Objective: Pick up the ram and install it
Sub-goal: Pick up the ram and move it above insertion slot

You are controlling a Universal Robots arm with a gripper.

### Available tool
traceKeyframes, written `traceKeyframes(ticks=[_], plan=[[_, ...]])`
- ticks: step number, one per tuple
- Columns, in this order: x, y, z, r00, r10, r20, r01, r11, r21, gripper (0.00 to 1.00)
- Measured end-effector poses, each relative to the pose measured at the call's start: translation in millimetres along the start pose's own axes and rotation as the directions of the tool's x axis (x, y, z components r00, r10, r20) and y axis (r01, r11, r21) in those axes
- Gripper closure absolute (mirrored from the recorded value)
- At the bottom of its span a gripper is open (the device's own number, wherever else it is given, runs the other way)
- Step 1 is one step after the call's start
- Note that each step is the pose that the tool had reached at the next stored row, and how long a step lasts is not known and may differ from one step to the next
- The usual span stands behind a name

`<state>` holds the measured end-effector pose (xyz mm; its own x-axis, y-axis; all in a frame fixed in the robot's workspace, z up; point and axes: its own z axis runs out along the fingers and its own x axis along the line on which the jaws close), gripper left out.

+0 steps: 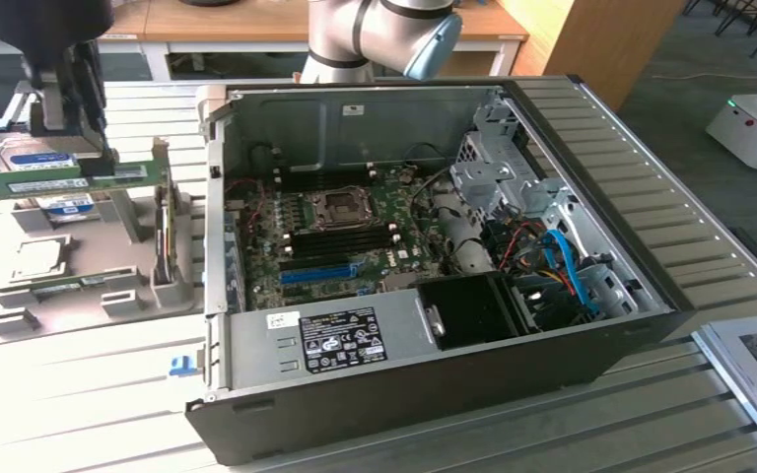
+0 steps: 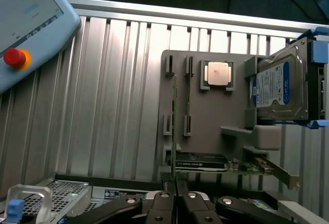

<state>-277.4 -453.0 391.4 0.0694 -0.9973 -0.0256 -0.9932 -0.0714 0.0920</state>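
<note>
We find the claw (image 1: 68,158) clenched on the ram (image 1: 31,183), which hangs level in the upper left of the exterior view, just above the grey holder (image 1: 76,271) and in front of the hard drive (image 1: 70,205). The grip seems to sit toward one end, so the stick could tilt or slip. Just beside it stands the expansion card (image 1: 162,212), which a sideways swing could clip. Farther off, at frame centre, the memory slots (image 1: 339,239) lie deep in the open case (image 1: 352,394). A tilted stick would likely jam there or strike the wall.
</note>
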Motion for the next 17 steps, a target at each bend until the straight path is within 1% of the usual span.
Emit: traceKeyframes(ticks=[17], plan=[[3.6, -50.8, -4.8, 1.0, 0.0, 0.0004, 0.0, 1.0, -0.0072, 0.88]])
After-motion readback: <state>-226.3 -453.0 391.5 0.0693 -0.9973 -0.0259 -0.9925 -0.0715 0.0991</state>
